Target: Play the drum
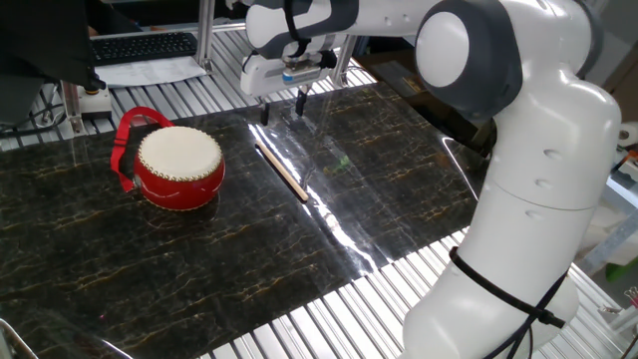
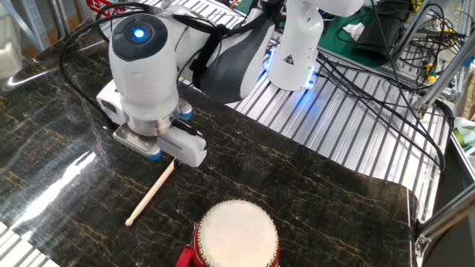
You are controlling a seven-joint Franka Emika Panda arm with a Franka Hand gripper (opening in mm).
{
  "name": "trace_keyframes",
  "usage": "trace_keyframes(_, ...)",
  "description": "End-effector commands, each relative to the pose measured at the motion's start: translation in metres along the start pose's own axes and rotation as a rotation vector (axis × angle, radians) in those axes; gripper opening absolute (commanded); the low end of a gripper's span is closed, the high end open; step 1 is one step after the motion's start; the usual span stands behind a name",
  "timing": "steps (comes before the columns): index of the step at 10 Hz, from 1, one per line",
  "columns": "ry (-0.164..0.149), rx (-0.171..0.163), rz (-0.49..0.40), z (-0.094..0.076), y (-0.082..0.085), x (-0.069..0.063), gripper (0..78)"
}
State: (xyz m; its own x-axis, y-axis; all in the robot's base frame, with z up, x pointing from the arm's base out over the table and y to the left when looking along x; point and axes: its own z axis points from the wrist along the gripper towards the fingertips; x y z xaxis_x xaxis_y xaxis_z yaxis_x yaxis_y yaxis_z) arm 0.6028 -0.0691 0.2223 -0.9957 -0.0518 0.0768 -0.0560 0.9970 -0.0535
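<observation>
Drum (image 1: 179, 166): red body, cream skin up, studded rim; sits flat on dark marble-look tabletop (image 1: 199, 259), nearest of the items in the one fixed view. Round, so no long axis; head faces straight up.
Strap (image 1: 128, 140): red loop, off the drum's side away from the stick.
Stick (image 1: 280, 171): thin light wood, lies flat on tabletop just beside drum, not touching it. Long axis runs diagonal, far end twd gripper, near end twd the table's front edge.
Gripper (image 1: 282, 108): hangs above the stick's far end, fingers pointing down. Two dark fingers (image 1: 300, 104) stand apart w/ a gap betw them; nothing held. Tips don't touch the table.
Arm: white, reaches in from the right over the tabletop to the far side.
View diffs: the one fixed view shows finger gap + whole drum w/ strap. The other fixed view looks from the opposite side: drum (image 2: 236, 235) at bottom edge, partly cut off, strap barely in; stick (image 2: 151, 193) only part seen, upper end hidden under the gripper body (image 2: 157, 141); only one dark fingertip visible there, rest blocked by wrist housing w/ blue light.
Containers: drum head bare, nothing on it.
Far bkgd: keyboard (image 1: 145, 46) on ribbed metal surface past the table; cables (image 2: 386, 81) and robot base (image 2: 297, 55) in the other fixed view.
</observation>
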Motion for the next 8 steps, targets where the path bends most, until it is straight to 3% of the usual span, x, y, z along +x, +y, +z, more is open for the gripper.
trace_keyframes(1,-0.026,-0.03,0.037,0.0039,-0.0099,-0.0125,77.3)
trace_keyframes(8,-0.011,-0.022,0.049,0.0079,-0.0174,-0.0125,77.3)
